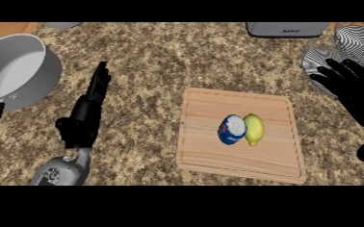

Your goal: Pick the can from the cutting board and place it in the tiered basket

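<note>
Head view: can (pixel 232 129) lies on its side near the middle of the cutting board (pixel 213 149), seen nearly end-on with its white top towards the camera, blue-and-white with a touch of red, touching a yellow lemon (pixel 253 129) on its right. Left hand (pixel 91 101) — fingers straight, holding nothing — hovers over the counter (pixel 177 57) left of the board. Right hand (pixel 346 84) at the right edge, fingers spread, over the patterned tiered basket (pixel 320 60).

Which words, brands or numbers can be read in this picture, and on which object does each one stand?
Grey metal appliance at the counter's far edge: a small dark mark on its front, too blurred to read.
Blue and white can on the wooden cutting board: a printed pattern, no letters readable.
Yellow lemon beside the can: no text.
Nothing else bears writing.
</note>
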Robot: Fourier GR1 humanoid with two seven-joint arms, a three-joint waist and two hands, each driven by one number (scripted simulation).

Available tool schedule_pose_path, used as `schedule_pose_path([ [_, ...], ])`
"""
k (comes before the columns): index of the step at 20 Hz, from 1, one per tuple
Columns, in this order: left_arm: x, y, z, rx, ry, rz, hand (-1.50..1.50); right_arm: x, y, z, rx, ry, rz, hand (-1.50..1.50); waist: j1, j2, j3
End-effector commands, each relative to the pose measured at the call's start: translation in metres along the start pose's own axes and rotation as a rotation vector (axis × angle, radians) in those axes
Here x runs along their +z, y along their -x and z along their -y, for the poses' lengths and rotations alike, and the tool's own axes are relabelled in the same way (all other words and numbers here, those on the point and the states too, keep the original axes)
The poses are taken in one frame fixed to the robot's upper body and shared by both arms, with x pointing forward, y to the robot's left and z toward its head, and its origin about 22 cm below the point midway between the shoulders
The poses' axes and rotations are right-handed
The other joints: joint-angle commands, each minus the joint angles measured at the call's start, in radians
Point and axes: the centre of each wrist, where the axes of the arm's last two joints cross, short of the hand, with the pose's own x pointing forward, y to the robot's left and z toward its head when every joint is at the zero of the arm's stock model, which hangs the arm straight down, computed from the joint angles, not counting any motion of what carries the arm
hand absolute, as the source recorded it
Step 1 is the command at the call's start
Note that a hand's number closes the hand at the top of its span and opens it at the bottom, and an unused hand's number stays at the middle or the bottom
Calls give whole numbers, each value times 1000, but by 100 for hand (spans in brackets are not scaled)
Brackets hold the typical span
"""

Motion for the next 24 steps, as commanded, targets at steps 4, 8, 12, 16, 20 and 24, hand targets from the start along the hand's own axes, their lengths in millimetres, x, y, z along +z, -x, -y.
schedule_pose_path([
  [4, 2, 2, -5, -3, -25, -21, 0, -26, -130, -13, 590, -253, -214, -150, -23, -17, -3],
  [8, 3, -1, 16, -8, -8, -5, 0, -59, -157, -55, 892, -356, -283, -150, -12, -14, -2],
  [12, 0, 0, 22, -16, 0, -13, 0, -75, -154, -93, 1104, -387, -344, -150, -6, -9, -2],
  [16, 7, 5, 6, 2, 13, -6, 0, -80, -127, -126, 1149, -419, -411, -150, 0, -8, -3],
  [20, -3, -6, 26, 3, 10, -21, 0, -89, -117, -156, 1169, -433, -448, -150, -3, -8, -3],
  [24, -12, 6, 7, -11, -12, -1, 0, -91, -95, -181, 1184, -452, -453, -150, -5, -7, -3],
])
